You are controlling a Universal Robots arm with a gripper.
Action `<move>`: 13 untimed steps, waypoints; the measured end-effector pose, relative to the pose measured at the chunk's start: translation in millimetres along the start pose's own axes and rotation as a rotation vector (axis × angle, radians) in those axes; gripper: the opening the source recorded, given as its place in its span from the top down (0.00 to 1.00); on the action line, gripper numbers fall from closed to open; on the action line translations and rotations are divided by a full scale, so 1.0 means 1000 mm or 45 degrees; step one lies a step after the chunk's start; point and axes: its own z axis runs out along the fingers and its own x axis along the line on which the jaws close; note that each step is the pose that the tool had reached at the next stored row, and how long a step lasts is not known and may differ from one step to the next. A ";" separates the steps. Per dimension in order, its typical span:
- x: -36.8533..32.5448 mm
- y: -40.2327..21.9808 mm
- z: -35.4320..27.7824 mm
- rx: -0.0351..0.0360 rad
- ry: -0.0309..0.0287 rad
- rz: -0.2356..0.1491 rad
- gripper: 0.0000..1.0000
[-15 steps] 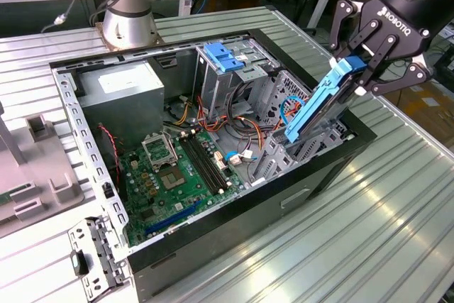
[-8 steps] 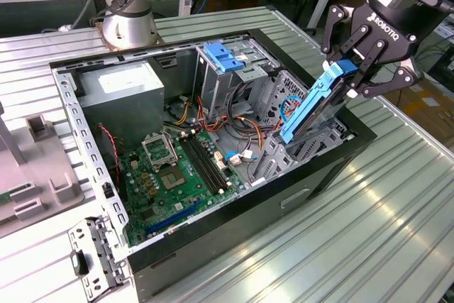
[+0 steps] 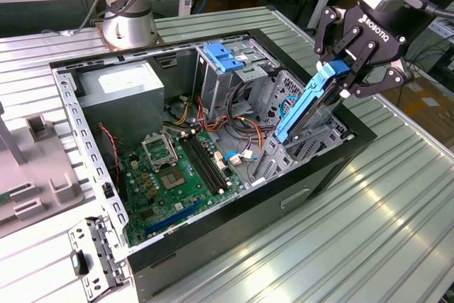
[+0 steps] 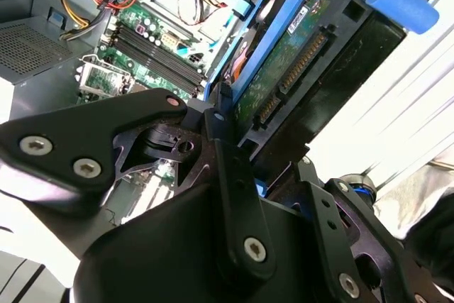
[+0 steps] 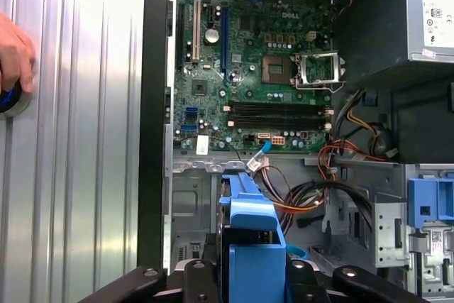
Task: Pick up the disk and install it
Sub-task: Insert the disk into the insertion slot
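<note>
The disk (image 3: 310,108) is held clamped at its blue-tabbed end by the gripper (image 3: 342,77), tilted steeply over the drive cage (image 3: 306,152) of the open computer case (image 3: 319,179), apparently to align its rails with the bay.

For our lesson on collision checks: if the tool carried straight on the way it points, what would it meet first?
Probably the metal drive cage below the disk the tool grips; depth unclear.

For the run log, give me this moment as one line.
gripper: shut on disk | disk: held tilted, lower end over open computer case | install: not done
</note>
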 end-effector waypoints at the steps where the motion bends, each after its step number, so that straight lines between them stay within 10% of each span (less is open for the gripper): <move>1: 0.0002 -0.0001 0.0014 0.0000 0.0001 0.000 0.63; 13: 0.0024 -0.0013 0.0215 -0.0002 0.0000 -0.002 0.63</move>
